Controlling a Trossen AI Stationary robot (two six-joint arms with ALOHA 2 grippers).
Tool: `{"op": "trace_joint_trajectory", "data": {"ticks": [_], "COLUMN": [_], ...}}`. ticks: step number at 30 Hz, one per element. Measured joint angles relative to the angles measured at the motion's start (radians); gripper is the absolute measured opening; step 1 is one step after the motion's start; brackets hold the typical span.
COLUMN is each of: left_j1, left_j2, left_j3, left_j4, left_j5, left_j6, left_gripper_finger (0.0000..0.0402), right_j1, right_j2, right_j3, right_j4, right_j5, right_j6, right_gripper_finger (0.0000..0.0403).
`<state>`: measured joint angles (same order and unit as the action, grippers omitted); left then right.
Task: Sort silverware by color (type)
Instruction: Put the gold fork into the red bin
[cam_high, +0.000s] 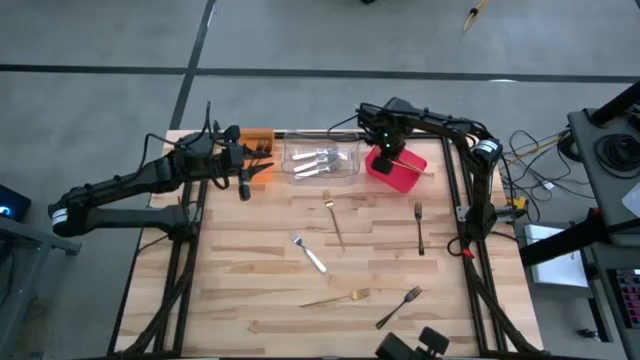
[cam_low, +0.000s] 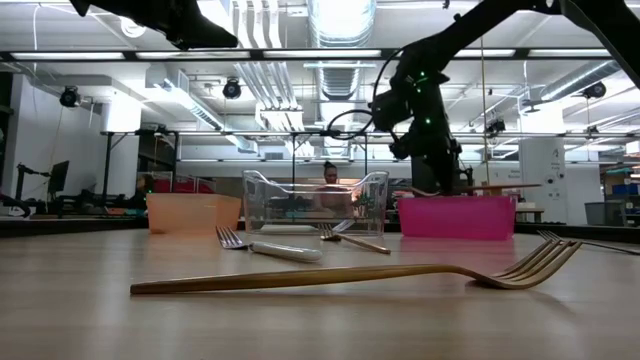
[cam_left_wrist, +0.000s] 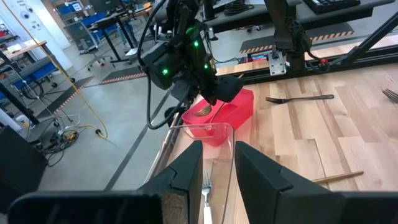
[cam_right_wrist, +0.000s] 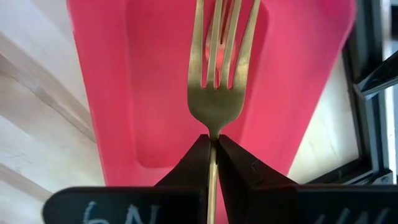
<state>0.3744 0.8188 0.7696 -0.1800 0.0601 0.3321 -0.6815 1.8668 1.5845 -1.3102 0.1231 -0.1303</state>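
Note:
My right gripper (cam_high: 386, 152) (cam_right_wrist: 212, 140) hangs over the red bin (cam_high: 398, 170) (cam_right_wrist: 155, 93) at the back right, shut on a gold fork (cam_right_wrist: 217, 74). My left gripper (cam_high: 258, 164) (cam_left_wrist: 217, 152) waits above the orange bin (cam_high: 258, 140), which holds dark forks; its fingers stand apart with nothing between them. The clear bin (cam_high: 322, 160) between the two holds silver forks. Loose on the table lie a gold fork (cam_high: 335, 220), a silver fork (cam_high: 310, 252), a dark fork (cam_high: 419, 228), another gold fork (cam_high: 340, 297) and another dark fork (cam_high: 400, 305). My right gripper pinches the gold fork's neck (cam_right_wrist: 212, 129), just below the tines, between its two fingertips. The fingers come from above, pointing down. The fork is lifted clear and lies about level over the red bin, its handle (cam_low: 480, 187) reaching out toward the table's right edge.
The three bins stand in a row along the far edge. Each arm's dark frame runs down its side of the table, and cables and equipment lie beyond the right edge (cam_high: 530, 190). Bare wood shows between the loose forks in the middle.

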Motion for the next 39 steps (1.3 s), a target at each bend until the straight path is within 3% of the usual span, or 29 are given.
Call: {"op": "trace_joint_trajectory", "data": {"ticks": [10,39], "left_j1": [0.0,0.0], "left_j2": [0.0,0.0], "left_j3": [0.0,0.0], "left_j4": [0.0,0.0], "left_j5": [0.0,0.0], "left_j6": [0.0,0.0], "left_gripper_finger": [0.0076,0.0076], "right_j1": [0.0,0.0], "right_j2": [0.0,0.0], "right_j3": [-0.074,-0.077], "right_j4": [0.043,0.09], "right_j5": [0.001,0.011], "right_j6": [0.013,0.045], "right_gripper_finger": [0.0009,0.0024]}}
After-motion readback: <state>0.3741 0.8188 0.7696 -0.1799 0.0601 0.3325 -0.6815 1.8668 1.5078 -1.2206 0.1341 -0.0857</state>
